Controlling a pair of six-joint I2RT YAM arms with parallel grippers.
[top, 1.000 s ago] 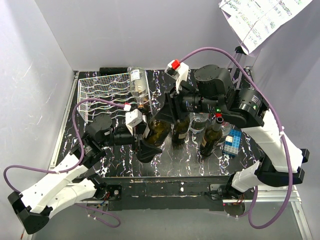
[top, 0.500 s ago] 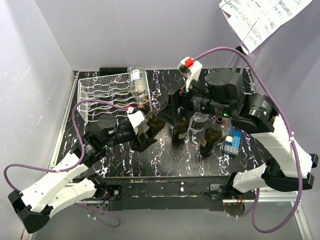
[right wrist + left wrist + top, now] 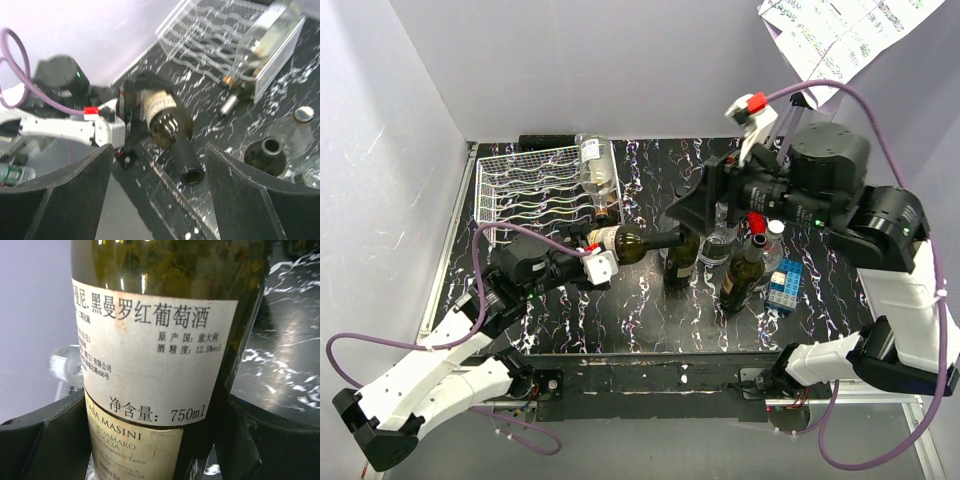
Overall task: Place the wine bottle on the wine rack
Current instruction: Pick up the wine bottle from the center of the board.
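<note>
Back went the right arm, up and off toward the far-right corner of the desk (image 3: 620, 310), letting go of the wine bottle (image 3: 625, 240) it had gripped a second ago. The right jaws stood wide apart and empty. From upright, the bottle had swung over onto its side, neck pointing right, and the left jaws were clamped on its labelled body near the base. It sat just off the near-right corner of the wine rack (image 3: 530, 190), not on it. The rack lay in the far-left corner of the desk, a clear bottle (image 3: 598, 168) lying along its right edge. Two dark bottles (image 3: 680, 258) stood mid-desk.
</note>
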